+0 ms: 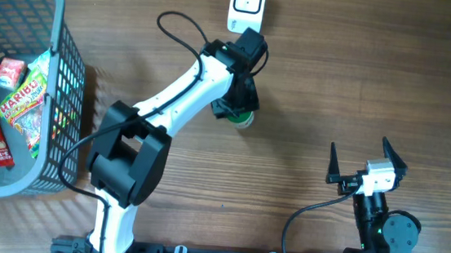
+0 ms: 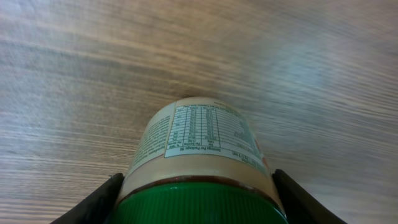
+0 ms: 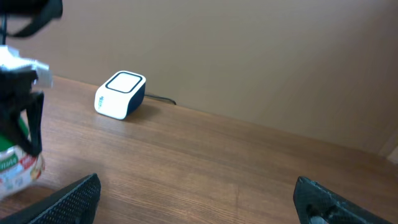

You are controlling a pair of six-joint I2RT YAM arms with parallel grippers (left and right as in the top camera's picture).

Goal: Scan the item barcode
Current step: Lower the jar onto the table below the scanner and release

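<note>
The item is a jar [image 2: 199, 140] with a green lid and a cream label; its nutrition table faces the left wrist camera, and no barcode shows. My left gripper [image 2: 196, 190] is shut on the jar just below the lid, one finger on each side. From overhead, the jar [image 1: 243, 119] hangs under that gripper [image 1: 240, 103], a little in front of the white scanner [image 1: 247, 4] at the table's far edge. In the right wrist view the jar [image 3: 15, 168] sits at far left and the scanner [image 3: 121, 94] beyond it. My right gripper [image 1: 361, 161] stands open and empty at near right.
A grey plastic basket [image 1: 59, 14] stands at the left edge with a Haribo bag [image 1: 23, 105] and other snack packets inside. A black cable runs from the scanner along the back wall. Bare wood lies between the two arms.
</note>
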